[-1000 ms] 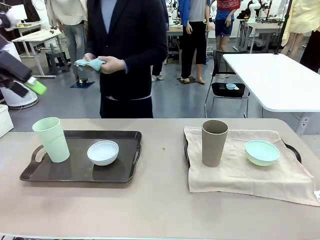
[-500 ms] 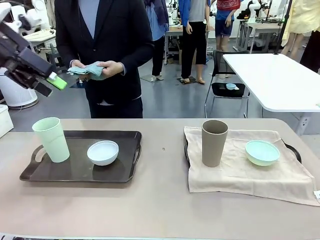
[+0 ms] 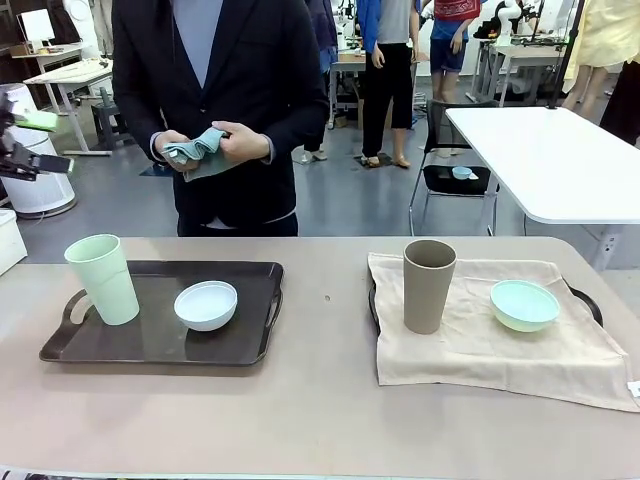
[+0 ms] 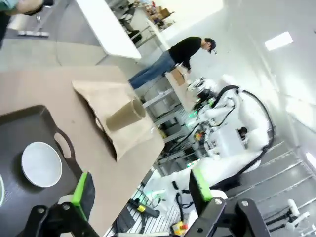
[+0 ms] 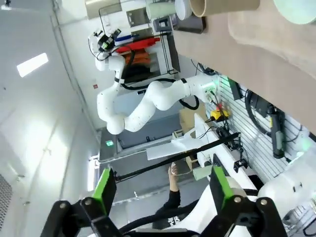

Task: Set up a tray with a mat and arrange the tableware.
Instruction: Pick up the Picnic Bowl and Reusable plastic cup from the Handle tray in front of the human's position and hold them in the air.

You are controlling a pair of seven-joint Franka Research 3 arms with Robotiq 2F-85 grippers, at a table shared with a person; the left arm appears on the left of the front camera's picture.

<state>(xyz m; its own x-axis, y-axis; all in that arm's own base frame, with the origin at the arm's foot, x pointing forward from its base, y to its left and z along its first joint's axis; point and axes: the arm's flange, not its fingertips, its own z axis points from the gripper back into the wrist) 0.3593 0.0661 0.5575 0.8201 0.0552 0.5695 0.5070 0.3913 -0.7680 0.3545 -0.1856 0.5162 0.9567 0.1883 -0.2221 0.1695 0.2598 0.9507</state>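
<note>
Pale green cup point(image 3: 103, 278) and white bowl point(image 3: 206, 305) sit on the dark tray point(image 3: 150, 345), well below your left gripper point(image 3: 40, 142), which is raised at far left with jaws wide and empty. Taupe cup point(image 3: 429, 285) and mint bowl point(image 3: 524, 304) stand apart on the beige mat point(image 3: 470, 360). Your right gripper point(image 5: 163, 186) gapes wide, holding nothing. The person's hands point(image 3: 243, 145) hold a teal cloth point(image 3: 195, 148).

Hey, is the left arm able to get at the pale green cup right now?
Probably yes: the left gripper, open, hangs above and left of the pale green cup, nothing stands between them, and the white bowl sits apart to its right.
</note>
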